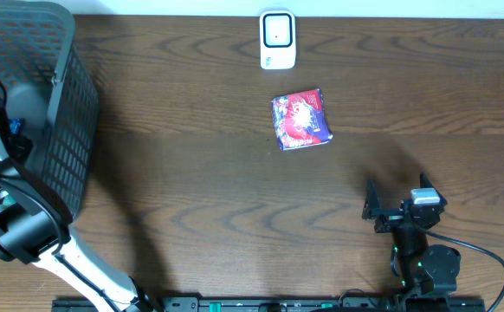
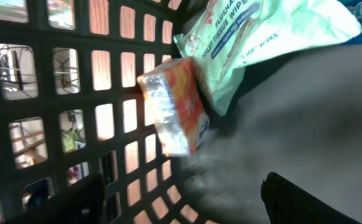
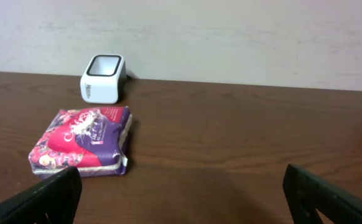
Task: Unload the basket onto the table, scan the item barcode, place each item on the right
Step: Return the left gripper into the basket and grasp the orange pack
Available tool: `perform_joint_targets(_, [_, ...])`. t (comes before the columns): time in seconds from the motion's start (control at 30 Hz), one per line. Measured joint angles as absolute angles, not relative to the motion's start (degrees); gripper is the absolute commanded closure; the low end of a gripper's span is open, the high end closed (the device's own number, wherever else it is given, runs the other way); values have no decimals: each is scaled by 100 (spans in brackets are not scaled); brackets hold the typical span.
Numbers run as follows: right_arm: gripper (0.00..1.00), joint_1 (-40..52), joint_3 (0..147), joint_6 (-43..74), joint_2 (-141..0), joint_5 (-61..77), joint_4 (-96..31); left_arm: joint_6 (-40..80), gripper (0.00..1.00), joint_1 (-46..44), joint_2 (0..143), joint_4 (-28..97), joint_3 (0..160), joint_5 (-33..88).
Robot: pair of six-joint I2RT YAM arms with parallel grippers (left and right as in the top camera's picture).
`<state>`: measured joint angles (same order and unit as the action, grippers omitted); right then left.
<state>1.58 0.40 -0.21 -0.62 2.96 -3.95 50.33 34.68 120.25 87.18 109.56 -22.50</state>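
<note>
1. Lying flat just beside the scanner (image 1: pixel 278 40), on its robot-facing side, is the purple-and-red packet (image 1: pixel 301 120), untouched.
2. Well back from the scanner, the right gripper (image 3: pixel 181 183) has its jaws spread wide, empty.
3. Far left of the scanner, inside the basket (image 1: pixel 61 113), the left gripper (image 2: pixel 184 190) has its jaws apart, facing an orange pack (image 2: pixel 175 106) and a wipes pack (image 2: pixel 262 37).

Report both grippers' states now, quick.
Left gripper: open, holding nothing, inside the basket.
Right gripper: open, holding nothing.
</note>
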Motion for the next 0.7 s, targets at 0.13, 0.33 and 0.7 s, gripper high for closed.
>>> perform_joint_targets(0.13, [1,158,40,-21,-62,296,-395,5124,19,3483,12025,8460,10702,-2263])
perform_joint_targets(0.33, [1,158,40,-21,-62,296,-395,5142,19,3645,12027,7915,10141,-2265])
perform_joint_targets(0.7, [1,158,40,-23,-62,296,-395,5052,28,4086,12027,7295,9618,-2265])
